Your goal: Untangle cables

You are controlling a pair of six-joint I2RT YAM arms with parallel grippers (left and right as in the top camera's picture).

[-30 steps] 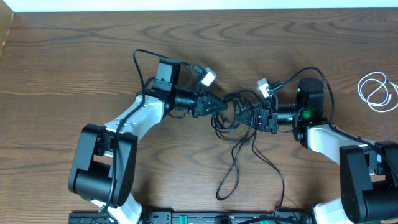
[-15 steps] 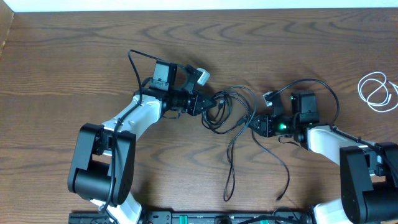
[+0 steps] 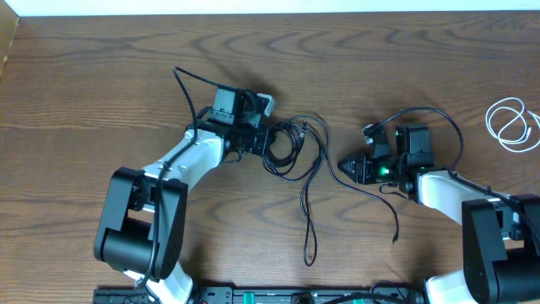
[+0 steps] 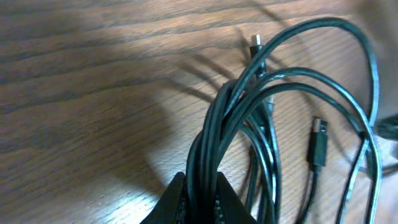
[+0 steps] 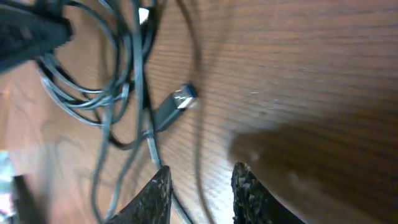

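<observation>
The left hand [image 4: 198, 190] is pressed together on a bunch of strands of the black cable [image 4: 214, 134], whose loops spread ahead of its tips on the desk [image 3: 101, 84]. The right hand [image 5: 203, 174] stands parted, pinching nothing; a black strand runs in along one side of its gap, with a plug [image 5: 176, 102] lying ahead. The white cable [image 3: 511, 125] lies coiled well behind it

Tabletop [image 3: 101, 84]: dark wood grain, low sheen. Black cable [image 4: 208, 146]: smooth, slightly glossy plastic jacket; plug tip [image 5: 182, 96] bright metal.
</observation>
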